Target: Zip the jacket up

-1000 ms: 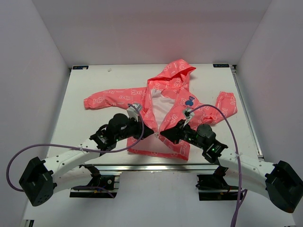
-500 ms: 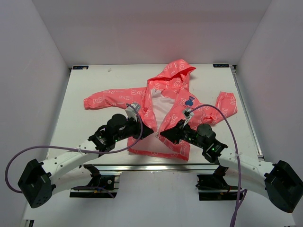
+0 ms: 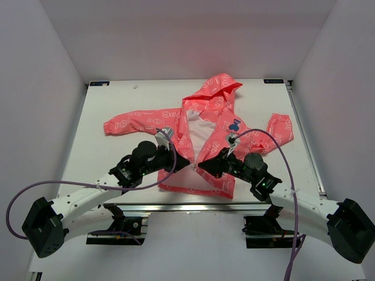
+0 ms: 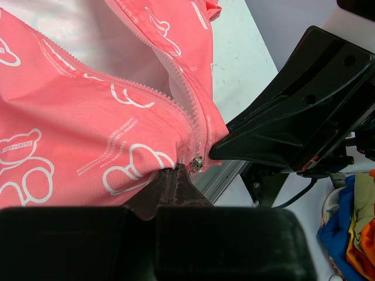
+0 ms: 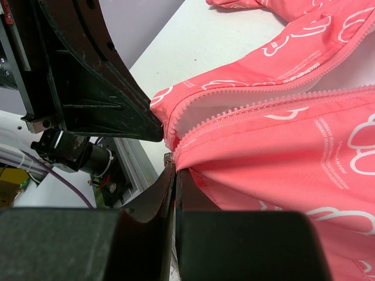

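Left gripper [image 4: 177,177] and right gripper [image 5: 173,172] clenched on the jacket [image 3: 206,124] hem beside the zipper slider [image 4: 197,162]; front unzipped, zipping not yet done.

The left arm [image 3: 82,198] stretches low from its base at the near left toward the middle, its wrist turned so that the left gripper [image 3: 185,163] points to the right. The right arm [image 3: 304,207] mirrors it from the near right, and the right gripper [image 3: 203,166] points left. The two tips come almost nose to nose at the near centre, just apart. Both pairs of jaws are pressed together. In the left wrist view the dark fingers [image 4: 167,187] nip the jacket [image 4: 70,129] at its bottom edge beside the zipper. In the right wrist view the closed fingertips grip the facing edge, with the other gripper's black body just beyond.
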`<state>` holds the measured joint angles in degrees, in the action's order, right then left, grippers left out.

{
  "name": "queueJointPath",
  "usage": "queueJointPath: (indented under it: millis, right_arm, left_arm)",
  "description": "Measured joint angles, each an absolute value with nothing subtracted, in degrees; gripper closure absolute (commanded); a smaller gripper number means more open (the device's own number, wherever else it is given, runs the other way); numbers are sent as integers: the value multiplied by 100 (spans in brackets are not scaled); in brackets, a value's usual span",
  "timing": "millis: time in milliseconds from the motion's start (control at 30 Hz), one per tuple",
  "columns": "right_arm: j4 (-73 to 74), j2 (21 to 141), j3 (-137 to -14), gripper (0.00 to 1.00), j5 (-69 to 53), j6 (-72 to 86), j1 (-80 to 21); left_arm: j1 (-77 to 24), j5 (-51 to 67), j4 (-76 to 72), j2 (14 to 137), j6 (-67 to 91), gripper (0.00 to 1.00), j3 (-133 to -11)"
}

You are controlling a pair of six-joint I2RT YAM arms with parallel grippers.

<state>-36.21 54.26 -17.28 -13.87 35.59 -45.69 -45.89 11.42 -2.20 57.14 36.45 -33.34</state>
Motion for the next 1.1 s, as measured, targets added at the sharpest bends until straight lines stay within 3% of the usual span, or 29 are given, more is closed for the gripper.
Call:
queueJointPath:
  millis: [1100]
  right_arm:
    - [-3645, 5758, -2049, 100, -1323, 3870, -4466]
  left_arm:
    - [-4580, 1509, -532, 5437, 3286, 100, -3048]
